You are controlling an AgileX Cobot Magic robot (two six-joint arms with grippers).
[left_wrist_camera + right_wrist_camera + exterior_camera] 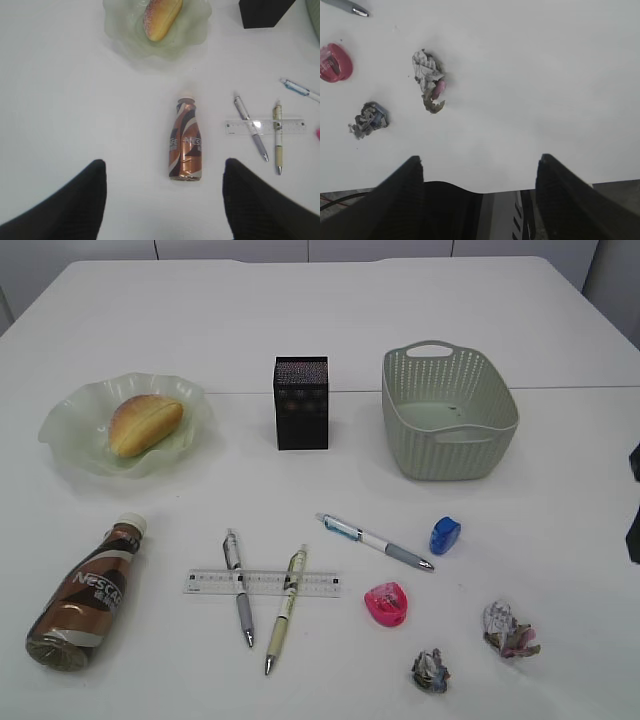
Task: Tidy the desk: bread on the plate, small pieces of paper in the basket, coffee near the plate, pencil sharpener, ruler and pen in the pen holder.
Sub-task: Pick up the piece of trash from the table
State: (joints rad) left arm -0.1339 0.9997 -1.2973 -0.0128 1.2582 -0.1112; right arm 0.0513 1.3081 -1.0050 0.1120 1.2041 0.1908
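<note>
On my exterior view the desk (330, 320) fills the frame. At the left, the plate (75, 440) holds the bread (145, 423), which lies inside it, slit uppermost. Below it, in the lower left, the coffee (88, 592) lies on its side, white cap pointing up toward the plate but apart from it. The pen holder (301, 403) stands upright at centre, and the basket (448, 412) sits to its right with nothing visible in it.

In the lower middle the ruler (261, 583) lies flat, with the grey pen (239, 587) and the cream pen (286, 607) both crossing it. The blue-and-white pen (374, 541) lies slantwise to the right, apart from them. The blue sharpener (445, 536) rests just right of that pen's tip, and the pink sharpener (387, 603) sits below. Two crumpled paper balls lie at the lower right: the larger paper ball (508, 630) and the smaller paper ball (430, 671).

On my left wrist view the left gripper (165, 195) hangs above the desk with its jaws spread wide and nothing between them; the coffee lies in the gap's line, at centre frame, untouched. On my right wrist view the right gripper (479, 192) is likewise spread wide and holding nothing, over the near table edge, with both paper balls at left of frame, well clear of its fingers (400, 200).
</note>
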